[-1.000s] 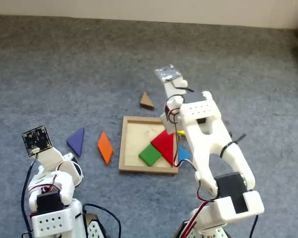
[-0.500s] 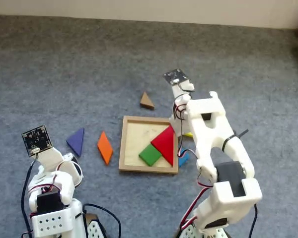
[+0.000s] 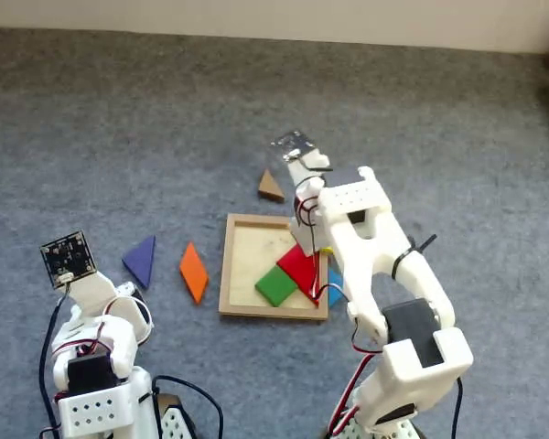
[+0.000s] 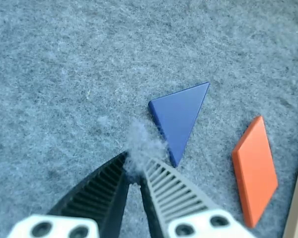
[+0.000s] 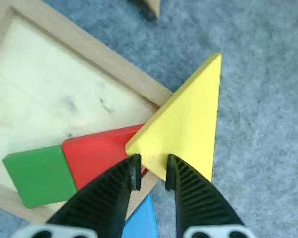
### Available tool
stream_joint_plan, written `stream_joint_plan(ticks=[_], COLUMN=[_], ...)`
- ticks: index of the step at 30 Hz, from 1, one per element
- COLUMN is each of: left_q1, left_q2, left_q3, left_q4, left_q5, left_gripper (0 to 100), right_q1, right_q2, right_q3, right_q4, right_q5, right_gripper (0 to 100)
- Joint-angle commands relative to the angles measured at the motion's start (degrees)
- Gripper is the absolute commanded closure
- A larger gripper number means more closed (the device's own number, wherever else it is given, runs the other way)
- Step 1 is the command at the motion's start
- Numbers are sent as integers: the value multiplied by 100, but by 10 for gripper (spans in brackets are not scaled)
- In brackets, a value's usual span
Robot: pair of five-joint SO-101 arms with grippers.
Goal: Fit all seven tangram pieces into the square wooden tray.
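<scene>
The square wooden tray (image 3: 231, 265) holds a red triangle (image 3: 302, 267) and a green square (image 3: 276, 285) on its right side. My right gripper (image 5: 151, 171) is shut on a corner of the yellow triangle (image 5: 184, 124), which hangs tilted over the tray rim (image 5: 89, 47), partly above the red triangle (image 5: 97, 153). A light blue piece (image 3: 337, 285) lies just outside the tray's right edge. A brown triangle (image 3: 271, 186) lies beyond the tray. A dark blue triangle (image 4: 179, 116) and an orange parallelogram (image 4: 255, 168) lie left of it. My left gripper (image 4: 134, 176) is shut, empty, just short of the dark blue triangle.
Everything rests on grey carpet (image 3: 119, 119), with free room on the far side and to the left. The right arm's white body (image 3: 375, 256) covers the tray's right edge in the high view. A pale wall strip (image 3: 348, 18) runs along the far side.
The right arm swung out to the right, then back left, carrying the yellow triangle over the tray's right rim. The left arm has stayed still.
</scene>
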Motion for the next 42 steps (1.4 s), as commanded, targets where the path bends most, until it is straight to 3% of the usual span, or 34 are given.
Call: stream_joint_plan(ticks=[1,5,16,26,36,42], left_q1=[-75,-75,-75,-75,-75,-75], left_q2=[-136,-136,-136,-136,-136,-136], left_q3=[119,119,119,119,119,119], left_q4=[-44,-44,-44,-44,-44,-44], left_q5=[44,44,44,44,44,44], left_gripper=[994,994,994,994,994,994], right_q1=[-426,-734,-1270,-1244,-1218,-664], right_q2=[-13,-13,-48,-154,-1974,-1815], right_q3=[92,171,690,681,1499,1543], right_q4=[40,40,57,75,145,-198], right_q5=[70,79,1108,1108,1073,844], right_gripper=[912,912,912,912,912,912])
